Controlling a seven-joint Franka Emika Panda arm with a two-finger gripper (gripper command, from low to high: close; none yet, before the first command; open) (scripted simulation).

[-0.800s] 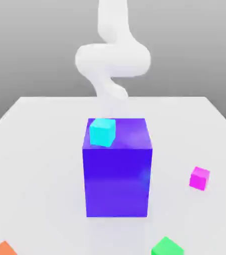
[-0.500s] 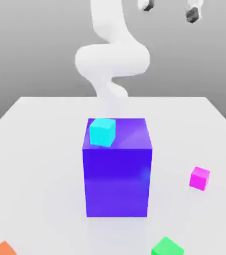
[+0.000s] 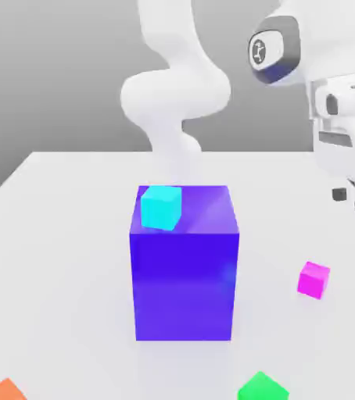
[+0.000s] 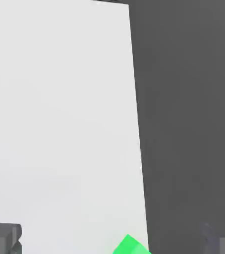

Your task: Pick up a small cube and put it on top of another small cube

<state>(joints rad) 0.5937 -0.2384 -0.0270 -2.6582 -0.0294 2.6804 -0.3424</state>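
Observation:
The small magenta-pink cube lies on the white table at the exterior view's right, beside the big blue-purple block. A cyan cube rests on that block's top, near its left corner. My gripper hangs at the exterior view's right edge, above the magenta cube and slightly to its right, well clear of it. In the hand view the gripper is open: its two fingertips stand far apart with nothing held, and a green cube shows between them on the table below.
A green cube sits near the table's front edge, and an orange object lies at the front left corner. The white arm rises behind the block. The hand view shows the table's edge with dark floor beyond.
The hand has come down from the top of the exterior view to the right side, above the magenta cube. No cube has moved.

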